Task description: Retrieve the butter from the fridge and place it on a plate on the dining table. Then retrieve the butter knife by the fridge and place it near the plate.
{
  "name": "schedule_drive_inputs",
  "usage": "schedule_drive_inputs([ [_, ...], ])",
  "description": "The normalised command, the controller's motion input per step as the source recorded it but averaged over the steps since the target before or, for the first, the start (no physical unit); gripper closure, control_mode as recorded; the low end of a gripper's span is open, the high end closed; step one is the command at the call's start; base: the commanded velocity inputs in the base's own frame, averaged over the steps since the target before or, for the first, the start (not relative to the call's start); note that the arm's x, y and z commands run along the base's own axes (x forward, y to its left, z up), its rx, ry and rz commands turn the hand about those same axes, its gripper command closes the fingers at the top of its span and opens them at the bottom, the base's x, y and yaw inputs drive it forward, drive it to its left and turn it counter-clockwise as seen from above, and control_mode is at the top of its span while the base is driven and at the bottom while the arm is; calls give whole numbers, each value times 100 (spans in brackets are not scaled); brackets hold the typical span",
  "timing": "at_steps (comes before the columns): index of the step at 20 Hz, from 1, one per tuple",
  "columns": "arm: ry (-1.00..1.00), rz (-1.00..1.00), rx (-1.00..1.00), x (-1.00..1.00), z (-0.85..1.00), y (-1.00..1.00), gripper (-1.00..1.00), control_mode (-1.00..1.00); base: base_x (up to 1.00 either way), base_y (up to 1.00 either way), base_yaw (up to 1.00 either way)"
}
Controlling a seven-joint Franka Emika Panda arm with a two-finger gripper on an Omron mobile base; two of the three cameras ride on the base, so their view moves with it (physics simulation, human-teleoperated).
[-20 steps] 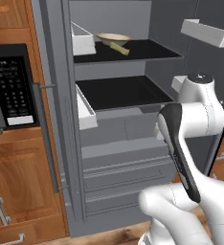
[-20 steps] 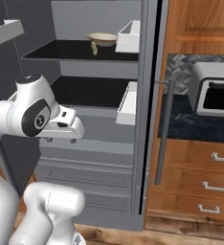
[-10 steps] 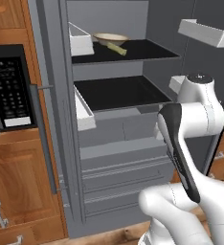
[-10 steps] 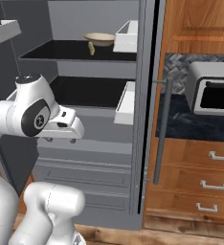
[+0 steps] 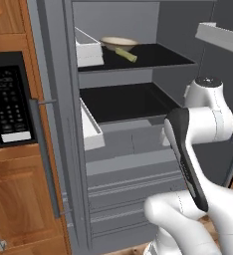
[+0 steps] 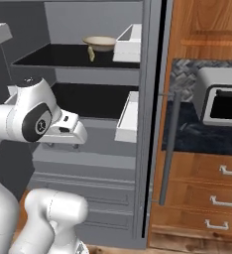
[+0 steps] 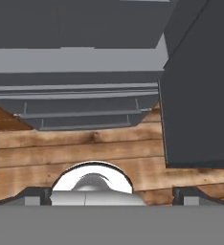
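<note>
Fridge (image 5: 138,134): doors swung wide, black shelves on show.
Butter (image 5: 125,55): pale stick lying on the top shelf, touching the beige bowl (image 5: 118,43) at the bowl's 5 o'clock; in the right base view it sits at the bowl's 7 o'clock.
Gripper (image 7: 112,195): jaws fully apart, nothing between them, pointing down at the wooden floor (image 7: 85,148) before the lower drawers (image 7: 80,103).
Microwave (image 5: 6,99): at 9 o'clock of the fridge.

Fridge (image 5: 138,149) open; butter (image 5: 126,55) lies on top black shelf (image 5: 153,57) against beige bowl (image 5: 118,43). Microwave (image 5: 6,107) left, white arm (image 5: 198,144) right.
</note>
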Motion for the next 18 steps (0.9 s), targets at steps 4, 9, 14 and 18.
schedule_drive_inputs([
  [4,0,0,0,0,0,0,-100,100,46,0,0],
  [9,0,0,0,0,0,0,-100,100,54,0,0],
  [14,0,0,0,0,0,0,-100,100,51,0,0],
  [18,0,0,0,0,0,0,-100,100,52,0,0],
])
